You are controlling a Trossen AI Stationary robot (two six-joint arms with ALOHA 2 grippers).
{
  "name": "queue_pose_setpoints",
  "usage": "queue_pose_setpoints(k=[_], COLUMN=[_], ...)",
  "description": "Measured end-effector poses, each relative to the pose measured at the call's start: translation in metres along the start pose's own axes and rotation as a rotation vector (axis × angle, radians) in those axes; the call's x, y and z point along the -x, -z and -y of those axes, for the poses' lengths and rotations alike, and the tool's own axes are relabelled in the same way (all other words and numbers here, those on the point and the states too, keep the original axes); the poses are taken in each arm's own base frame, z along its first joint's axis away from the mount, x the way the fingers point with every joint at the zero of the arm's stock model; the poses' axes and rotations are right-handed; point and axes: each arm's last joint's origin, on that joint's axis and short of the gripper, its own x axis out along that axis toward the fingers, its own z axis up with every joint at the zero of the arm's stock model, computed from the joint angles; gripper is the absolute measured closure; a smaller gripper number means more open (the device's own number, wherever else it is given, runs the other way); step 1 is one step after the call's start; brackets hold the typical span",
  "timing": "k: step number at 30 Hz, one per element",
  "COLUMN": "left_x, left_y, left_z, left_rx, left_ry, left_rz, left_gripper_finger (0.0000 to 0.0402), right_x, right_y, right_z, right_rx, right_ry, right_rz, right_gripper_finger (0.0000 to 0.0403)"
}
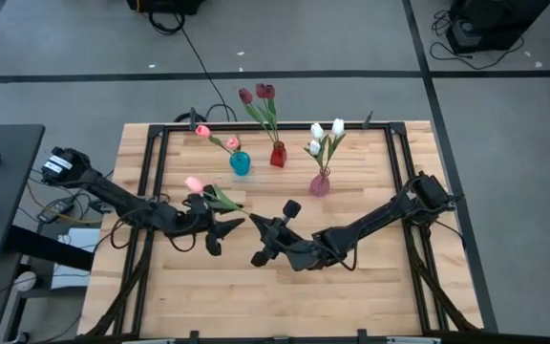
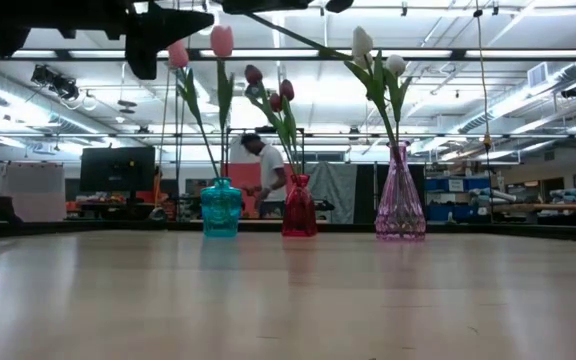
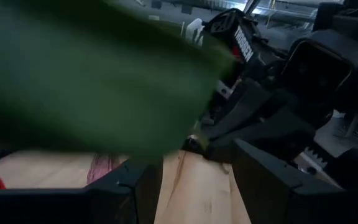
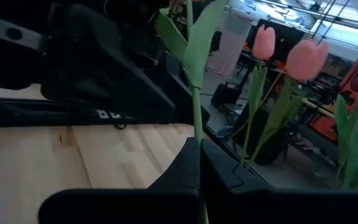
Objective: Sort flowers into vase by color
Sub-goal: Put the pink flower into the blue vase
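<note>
Blurred green leaf (image 3: 98, 74) above left jaws

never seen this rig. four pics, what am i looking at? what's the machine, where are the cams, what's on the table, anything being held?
It is a robot with two dark arms working at a wooden table. One picture looks straight down from above, one looks level across the tabletop, and the other two come from a camera on each wrist.

Three small vases stand in a row at the far side. The teal vase holds pink tulips, the red vase holds dark red ones, and the pink vase holds white ones.

The arms meet near the middle. The left hand is beside a loose pink tulip, whose leaves lie against it; its wrist picture is partly blocked by a green leaf, but shows its fingers open. The right hand is closed on a thin green stem, clear in its wrist picture.

A person stands in the room beyond the table.
</note>
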Motion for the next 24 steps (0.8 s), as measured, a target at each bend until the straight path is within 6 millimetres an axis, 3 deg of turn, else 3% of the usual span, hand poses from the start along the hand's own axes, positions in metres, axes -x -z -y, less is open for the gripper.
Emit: queue_pose_setpoints(k=[4,8,15,19,24], left_x=[-0.004,-0.005,-0.005,-0.004,0.006], left_y=[-0.006,-0.008,-0.008,-0.009,-0.023], left_z=[0.003,0.005,0.005,0.005,-0.005], left_rx=[-0.017,-0.033,-0.064,-0.114,-0.208], left_ry=[0.003,0.005,0.011,0.006,-0.154], left_rz=[0.016,0.025,0.021,0.013,-0.003], left_gripper_finger=[0.0212,0.0243,0.0381,0.0387,0.0389], right_x=[0.0,0.0,0.0,0.002,0.03], right_y=[0.0,0.0,0.0,0.001,-0.011], right_z=[-0.001,-0.001,-0.002,-0.003,0.001], right_rx=[0.001,0.0,-0.005,-0.004,0.051], right_ry=[-0.025,-0.025,-0.082,-0.052,0.101], right_rz=[0.004,0.004,0.012,0.003,-0.02], right_gripper_finger=[0.0395,0.0394,0.0388,0.035,0.0298])
